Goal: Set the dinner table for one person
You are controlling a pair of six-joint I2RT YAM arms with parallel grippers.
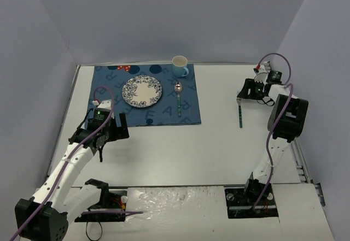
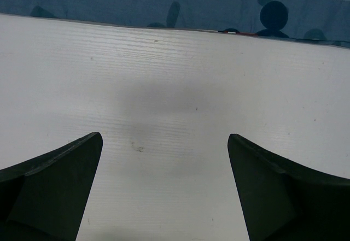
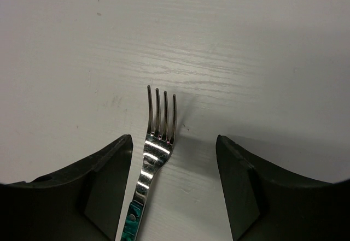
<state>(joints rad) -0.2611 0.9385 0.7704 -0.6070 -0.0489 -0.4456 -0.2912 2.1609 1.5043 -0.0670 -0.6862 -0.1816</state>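
Right gripper [image 3: 174, 141] half-open, straddling steel fork with teal handle [image 3: 149, 167], nothing gripped. Fork off-centre, flat: closing could skid it. Left gripper [image 2: 164, 142] wide, empty.

On the mat [image 1: 109, 82], plate [image 1: 141, 92], spoon [image 1: 178, 98] and cup [image 1: 180, 64]; fork [image 1: 240, 112] well right, on the dinner table [image 1: 180, 153]

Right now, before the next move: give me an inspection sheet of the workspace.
Surface: white dinner table, no spills seen.
Job's things: plate, cup and spoon on the blue mat; fork on bare table at right.
Clutter: nothing seen.
Claws: left claw open over bare table beside the mat; right claw open, straddling the fork's head.
Cables: purple cable along each arm.
Surroundings: plain pale walls.
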